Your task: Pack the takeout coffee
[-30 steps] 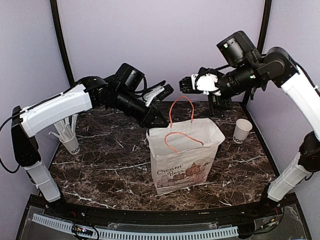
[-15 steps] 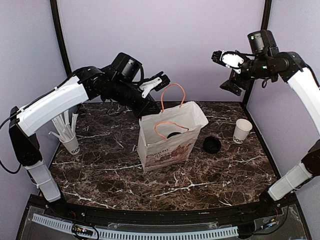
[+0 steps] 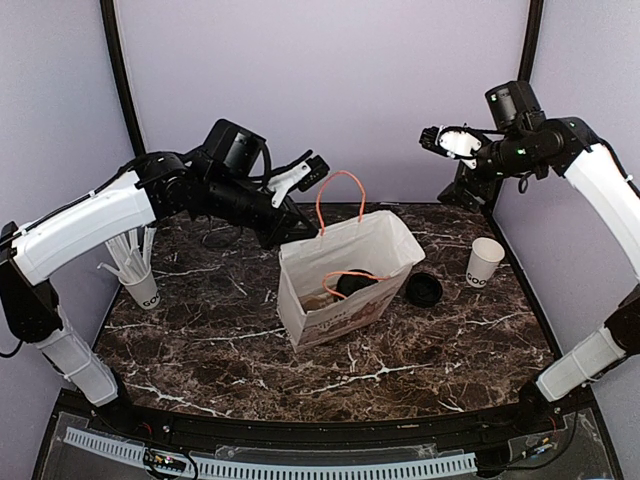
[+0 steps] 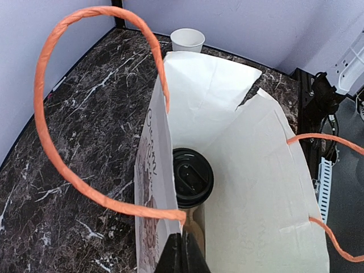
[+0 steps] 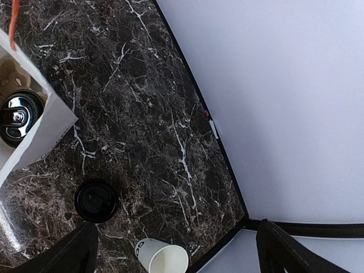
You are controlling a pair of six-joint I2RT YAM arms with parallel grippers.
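The left gripper (image 3: 293,234) is pinching the rim of the paper bag (image 3: 340,310). Its two fingers (image 4: 174,264) are pressed together on the paper right where an orange handle (image 4: 38,102) meets the wall, at the bottom middle of the left wrist picture. The bag is leaning rather than standing straight, in the centre of the overhead frame, with its mouth gaping. Down inside it the takeout coffee (image 4: 192,177) is sitting on the bag's floor, its black lid facing the opening. The right wrist camera is catching that same lid at its left edge.

The right gripper (image 3: 432,137) is hanging high in the upper right of the overhead view, jaws spread wide and gripping nothing, well apart from the bag. On the marble table (image 3: 200,330) a loose black lid (image 3: 424,289) is lying just right of the bag, and an empty white cup (image 3: 486,262) is standing further right. A cup of wrapped straws (image 3: 140,285) is standing at the far left.
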